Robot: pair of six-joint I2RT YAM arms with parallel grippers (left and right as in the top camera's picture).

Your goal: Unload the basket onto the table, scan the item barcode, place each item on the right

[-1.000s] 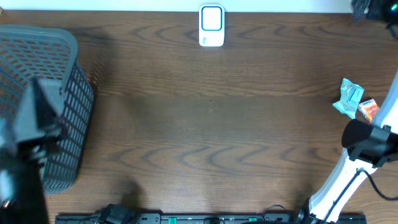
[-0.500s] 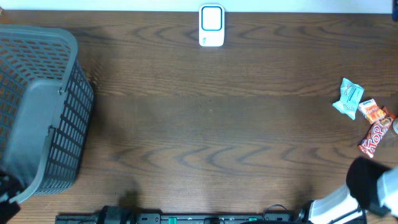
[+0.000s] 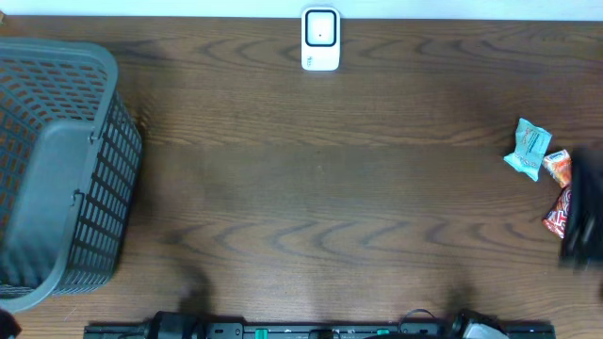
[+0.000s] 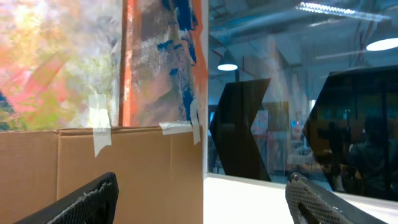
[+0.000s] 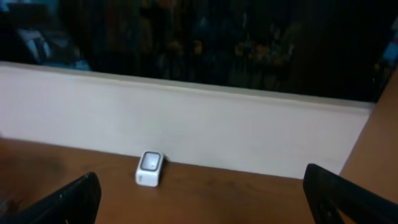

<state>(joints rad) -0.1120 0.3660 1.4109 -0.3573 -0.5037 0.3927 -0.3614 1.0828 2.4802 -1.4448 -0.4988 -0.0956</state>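
The white barcode scanner stands at the table's far edge, also small in the right wrist view as the scanner. Three snack items lie at the right edge: a teal packet, an orange packet and a red bar. A dark blur of my right arm hides part of the bar. My right gripper is open and empty, facing the scanner from far off. My left gripper is open and empty too, aimed at a cardboard sheet off the table. No barcode is visible.
A grey mesh basket fills the left end of the table. A black rail runs along the near edge. Behind the scanner rises a white wall.
My left arm has pulled off the basket and out of the overhead view. My right arm swung from the right edge down to the near corner, then back up over the red bar.
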